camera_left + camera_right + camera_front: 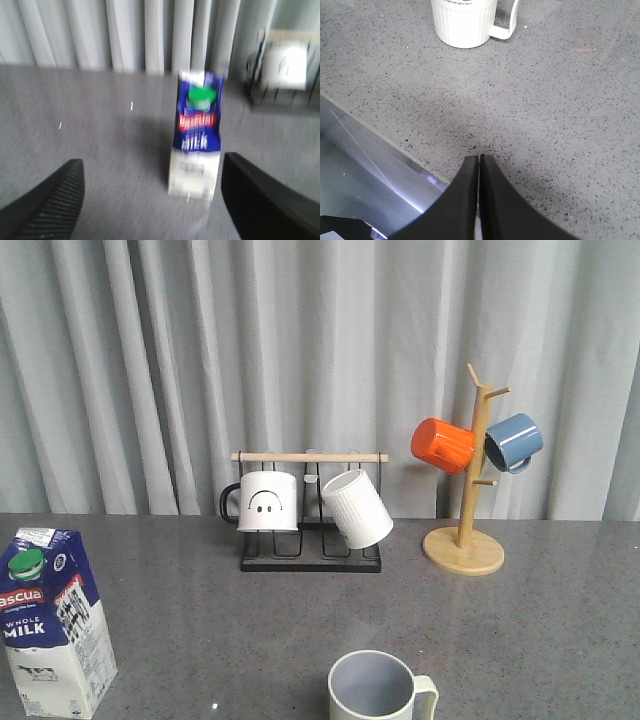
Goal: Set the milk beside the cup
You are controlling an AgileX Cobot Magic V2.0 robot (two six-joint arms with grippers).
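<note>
The milk [50,625], a blue-and-white carton with a green cap, stands upright at the table's front left. The cup [375,690], pale cream with a blue-grey inside, sits at the front centre, well to the right of the carton. Neither gripper shows in the front view. In the blurred left wrist view the milk [197,135] stands a little ahead of my left gripper [151,160], which is open and empty, with the carton nearer one finger. My right gripper [479,157] is shut on nothing, low over the table's front edge, with the cup [465,22] ahead of it.
A black rack [310,562] at the back holds a smiley-face mug [267,502] and a white ribbed mug [357,508]. To its right a wooden mug tree [465,540] carries an orange mug [443,445] and a blue mug [515,442]. A grey curtain hangs behind.
</note>
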